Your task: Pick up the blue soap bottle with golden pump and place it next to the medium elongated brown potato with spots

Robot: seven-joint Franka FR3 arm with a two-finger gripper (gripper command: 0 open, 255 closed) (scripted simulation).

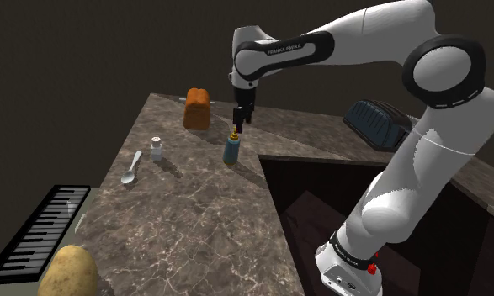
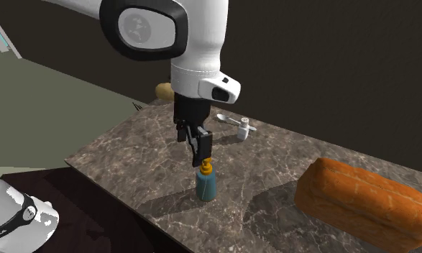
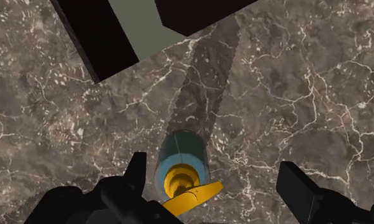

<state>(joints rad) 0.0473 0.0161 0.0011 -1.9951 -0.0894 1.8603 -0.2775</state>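
Shoulder view, left to right:
- Lower left corner: one potato (image 1: 68,271), tan-brown, elongated, cut off by the frame edge. Just above it, one dark panel of white bars (image 1: 34,237).
- Left of centre, on the brown marbled counter (image 1: 194,220): one spoon (image 1: 131,168), and one small white shaker (image 1: 156,150) just beside it.
- Upper centre: one orange-brown bread loaf (image 1: 197,108) at the counter's far edge.
- Centre: one soap bottle (image 1: 231,148), blue body, golden pump. It stands upright on the counter with its long axis vertical and pump on top, well apart from the potato.
- Directly above it: gripper (image 1: 239,118), pointing straight down, tips about level with the pump.
- Upper right: one dark ribbed appliance (image 1: 381,123).

Second exterior view: gripper (image 2: 202,152) hangs just over the bottle (image 2: 205,183), with the loaf (image 2: 364,198) at lower right.

Wrist view: gripper (image 3: 214,167) is released, fingers spread wide and clasping nothing. The bottle (image 3: 182,159) is seen from above between them, much nearer one finger. The pump spout points sideways toward the farther finger.
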